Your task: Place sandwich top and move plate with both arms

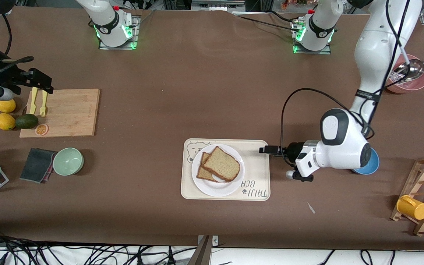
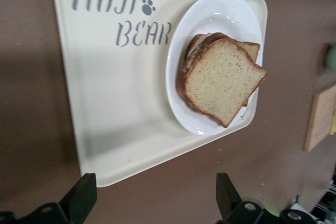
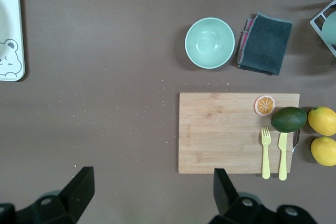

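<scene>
The sandwich top (image 1: 222, 164), a light tan slice with a brown crust, lies askew on a lower slice (image 1: 204, 173) on the white plate (image 1: 212, 187). The plate sits on a cream bear tray (image 1: 256, 162). My left gripper (image 1: 264, 149) hovers over bare table beside the tray's edge at the left arm's end, open and holding nothing. Its wrist view shows its fingertips (image 2: 156, 187) wide apart, with the tray (image 2: 121, 103), plate (image 2: 210, 19) and sandwich top (image 2: 223, 80) ahead. My right gripper (image 1: 42, 82) waits, open, over the edge of a cutting board (image 1: 68, 110), fingers (image 3: 152, 179) bare.
Yellow fork and knife (image 1: 38, 101) and an orange slice lie on the board, with an avocado on its edge and lemons (image 1: 5, 121) beside it. A green bowl (image 1: 68, 161) and dark cloth (image 1: 37, 164) lie nearer the camera. A blue bowl (image 1: 368, 163), pink bowl with ladle (image 1: 407, 73) and cup rack (image 1: 412, 207) stand at the left arm's end.
</scene>
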### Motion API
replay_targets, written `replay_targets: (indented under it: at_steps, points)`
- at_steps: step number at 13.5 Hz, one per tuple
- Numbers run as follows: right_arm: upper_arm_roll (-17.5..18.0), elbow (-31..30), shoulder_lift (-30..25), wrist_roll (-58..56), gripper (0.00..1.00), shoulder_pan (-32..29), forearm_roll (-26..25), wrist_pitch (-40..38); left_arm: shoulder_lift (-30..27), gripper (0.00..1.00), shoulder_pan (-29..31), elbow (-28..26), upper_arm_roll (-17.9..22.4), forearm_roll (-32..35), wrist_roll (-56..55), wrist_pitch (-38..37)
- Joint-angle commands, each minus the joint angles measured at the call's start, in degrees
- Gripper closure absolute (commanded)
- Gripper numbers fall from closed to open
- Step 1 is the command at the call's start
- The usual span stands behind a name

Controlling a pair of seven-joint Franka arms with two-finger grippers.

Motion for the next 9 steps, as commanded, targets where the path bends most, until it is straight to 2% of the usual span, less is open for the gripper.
replay_targets:
  at_steps: [1, 5, 8, 9]
  points:
    - [0.2, 1.3, 0.2, 0.9, 0.00, -0.2, -0.5, -1.4, -6.5, 0.00, 0.0, -1.5, 0.3, 11.5, -7.0, -4.9]
    - [0.2, 1.3, 0.2, 0.9, 0.00, -0.2, -0.6, -1.7, -12.3, 0.00, -0.1, -1.5, 0.5, 23.3, -10.7, -10.8]
    - [0.2, 1.3, 0.2, 0.9, 0.00, -0.2, -0.5, -1.9, -19.3, 0.00, 1.4, -1.5, 0.6, 31.2, -11.6, -15.2]
    - [0.2, 1.3, 0.2, 0.9, 0.00, -0.2, -0.6, -2.3, -22.1, 0.00, 2.4, -1.5, 0.6, 31.7, -11.8, -15.9]
